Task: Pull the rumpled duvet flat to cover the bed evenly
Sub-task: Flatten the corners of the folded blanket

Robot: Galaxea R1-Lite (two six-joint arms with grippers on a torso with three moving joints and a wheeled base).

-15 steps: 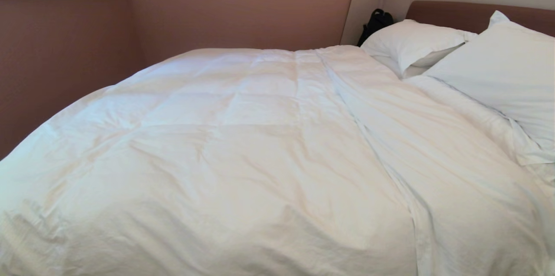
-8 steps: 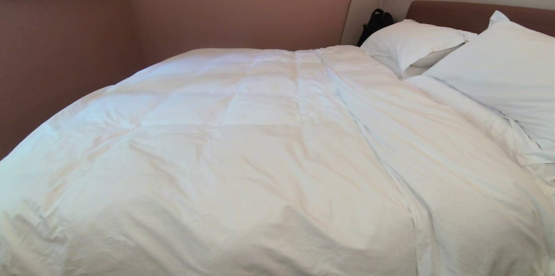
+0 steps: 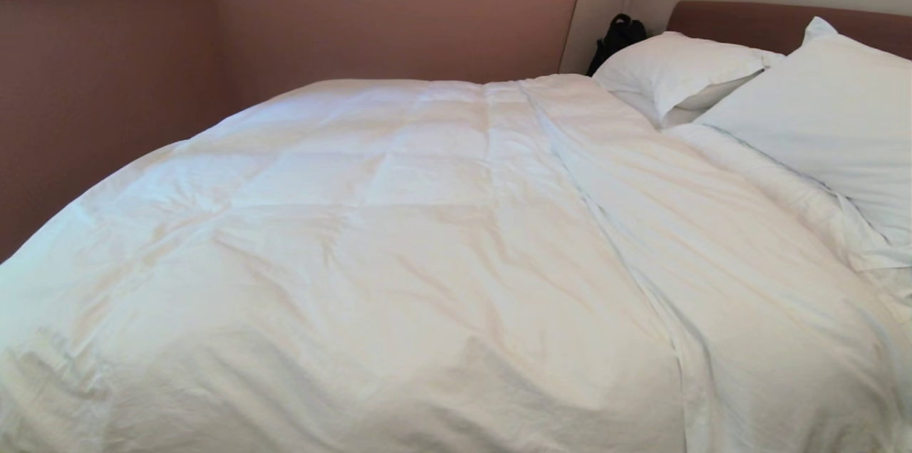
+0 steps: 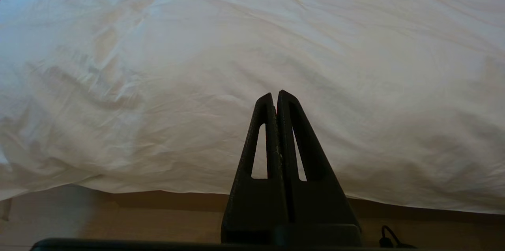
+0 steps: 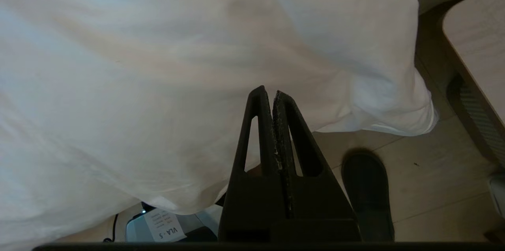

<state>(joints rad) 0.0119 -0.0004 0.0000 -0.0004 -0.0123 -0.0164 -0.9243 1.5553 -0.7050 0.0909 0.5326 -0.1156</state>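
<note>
The white duvet lies spread over the bed, puffy, with faint square stitching and shallow wrinkles. A long crease runs down its right part toward the near edge. The brown headboard of the bed shows at the back right. Neither arm appears in the head view. In the left wrist view my left gripper is shut and empty, level with the duvet's overhanging edge. In the right wrist view my right gripper is shut with nothing between its fingers, just in front of the duvet's hanging corner.
Two white pillows rest against the headboard, with a black bag in the corner behind them. A pink wall runs along the bed's far side. A dark shoe and a wooden cabinet stand on the floor by the corner.
</note>
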